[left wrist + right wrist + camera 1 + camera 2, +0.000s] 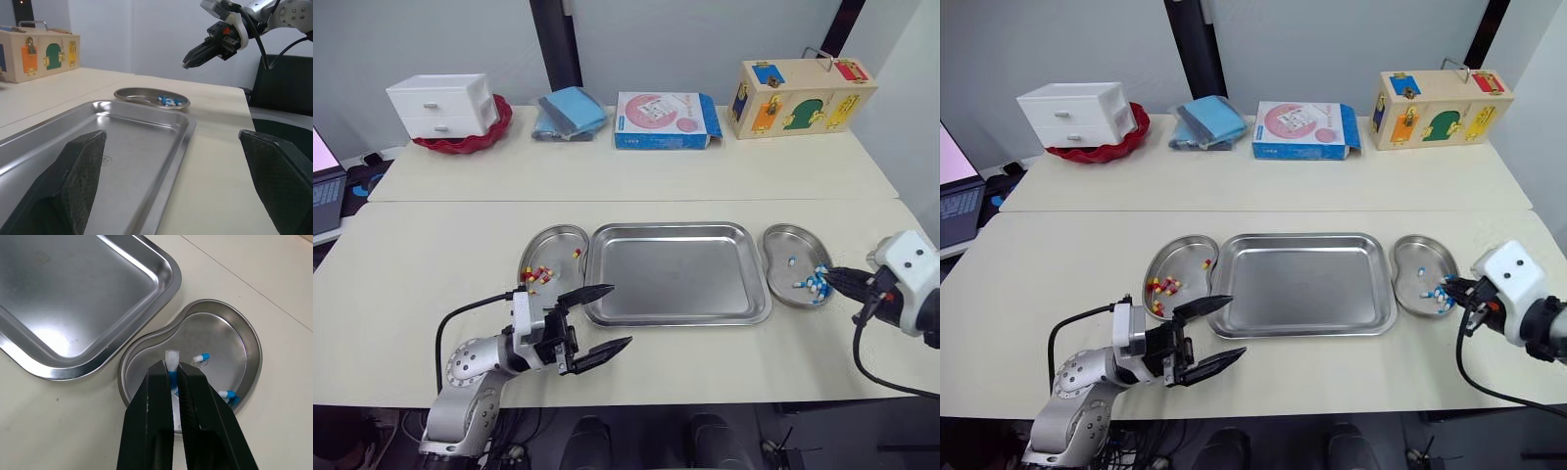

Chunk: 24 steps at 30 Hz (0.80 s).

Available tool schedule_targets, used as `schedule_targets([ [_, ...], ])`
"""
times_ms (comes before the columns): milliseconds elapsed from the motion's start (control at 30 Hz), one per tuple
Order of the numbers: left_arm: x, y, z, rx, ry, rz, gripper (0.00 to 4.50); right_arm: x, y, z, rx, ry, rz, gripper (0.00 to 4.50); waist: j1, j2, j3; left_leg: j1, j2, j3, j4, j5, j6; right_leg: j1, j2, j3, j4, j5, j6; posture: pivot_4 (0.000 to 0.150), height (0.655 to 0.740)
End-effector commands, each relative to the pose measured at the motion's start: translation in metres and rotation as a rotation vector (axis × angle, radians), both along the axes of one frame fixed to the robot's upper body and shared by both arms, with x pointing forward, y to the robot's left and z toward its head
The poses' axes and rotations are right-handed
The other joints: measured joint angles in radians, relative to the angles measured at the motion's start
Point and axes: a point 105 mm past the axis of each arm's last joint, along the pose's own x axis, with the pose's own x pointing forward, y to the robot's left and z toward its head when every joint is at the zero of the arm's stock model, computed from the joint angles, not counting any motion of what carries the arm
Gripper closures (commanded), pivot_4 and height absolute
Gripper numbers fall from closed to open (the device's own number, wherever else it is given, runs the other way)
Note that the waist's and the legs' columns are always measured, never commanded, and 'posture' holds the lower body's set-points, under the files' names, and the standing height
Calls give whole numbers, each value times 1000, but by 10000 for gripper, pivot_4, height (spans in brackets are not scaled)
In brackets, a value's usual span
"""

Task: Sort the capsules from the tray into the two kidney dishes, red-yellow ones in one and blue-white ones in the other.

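Although the pink-and-blue carton far beyond both pincers bears print, none of it is legible from the head camera. From there the tray lies bare on the tabletop between the two pincers. The left pincer gapes wide and holds nothing, just beside the tray's near corner. The left kidney dish sits just ahead of it, with the red-yellow capsules gathered at its nearer end. The right pincer reaches over the rim of the right kidney dish, its tips close by the blue-white capsules. What it carries is too small to make out here.

From the left wrist, the two fingers stand far apart and the tray runs away between them. A faint stamp in the tray floor cannot be read. Past the tray's far end, the right pincer hangs above the right kidney dish.

From the right wrist, the fingers are clamped on the held capsule. Its long axis runs along the fingers, the white end poking past the tips and the blue half largely hidden between them. Beneath it a few blue-white capsules lie loose in the dish, some cut off behind the fingers.
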Motion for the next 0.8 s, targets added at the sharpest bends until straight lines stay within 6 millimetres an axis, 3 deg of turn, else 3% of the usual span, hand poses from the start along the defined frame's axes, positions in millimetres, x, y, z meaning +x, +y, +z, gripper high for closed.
schedule_targets([
  [33, -3, -5, 7, -2, -43, -13, 0, 9, -8, 6, -46, -51, -49, 44868, 0, 0, 0, 0, 0, 0, 0, 0, 0, 0, 0, 0, 0, 0, 0, 1500, 7078],
  [267, -3, -5, 8, -1, -51, -3, 0, 17, -14, 4, -41, -50, -87, 44868, 0, 0, 0, 0, 0, 0, 0, 0, 0, 0, 0, 0, 0, 0, 0, 1500, 7078],
  [300, -3, -5, 8, -1, -52, -2, 0, 17, -15, 5, -42, -53, -88, 38181, 0, 0, 0, 0, 0, 0, 0, 0, 0, 0, 0, 0, 0, 0, 0, 1500, 7078],
  [500, -4, -5, 8, -3, -55, 1, 0, 18, -15, 11, -42, -83, -93, 23397, 0, 0, 0, 0, 0, 0, 0, 0, 0, 0, 0, 0, 0, 0, 0, 1500, 7078],
  [733, -5, -4, 8, -3, -51, 6, 0, 17, -15, 13, -37, -102, -87, 2303, 0, 0, 0, 0, 0, 0, 0, 0, 0, 0, 0, 0, 0, 0, 0, 1500, 7078],
  [800, -4, -3, 8, 1, -48, 18, 0, 16, -15, 13, -40, -110, -82, 414, 0, 0, 0, 0, 0, 0, 0, 0, 0, 0, 0, 0, 0, 0, 0, 1500, 7078],
])
